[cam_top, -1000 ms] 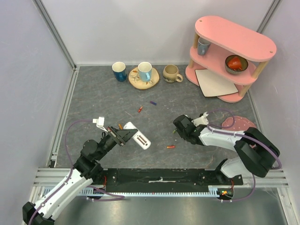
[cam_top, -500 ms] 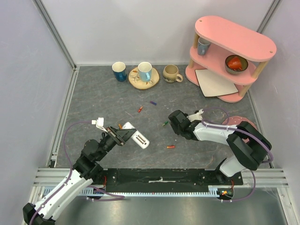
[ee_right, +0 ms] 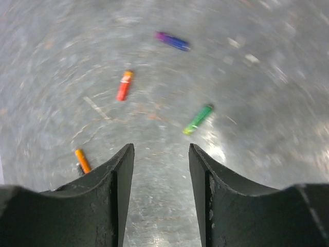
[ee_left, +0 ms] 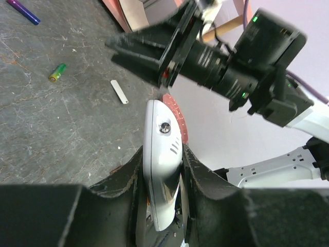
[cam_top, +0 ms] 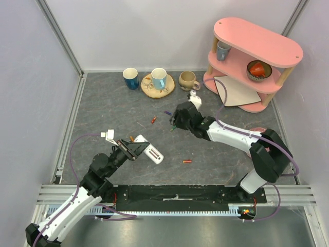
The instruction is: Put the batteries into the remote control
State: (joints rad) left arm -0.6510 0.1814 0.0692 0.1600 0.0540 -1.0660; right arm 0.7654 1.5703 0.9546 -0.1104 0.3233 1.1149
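Near the near-left corner of the counter [cam_top: 103, 110], the left gripper [cam_top: 138, 148] clamps the remote control [cam_top: 153, 152], while the right gripper [ee_right: 159, 149], parted and empty, hovers over the batteries [ee_right: 198, 119] scattered mid-counter.

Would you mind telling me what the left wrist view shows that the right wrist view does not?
Only the left wrist view shows the remote control, clamped in the left gripper, and the right gripper seen from outside. Only the right wrist view shows a red-orange battery and an orange battery. Both views show the green battery and the purple battery, lying loose.
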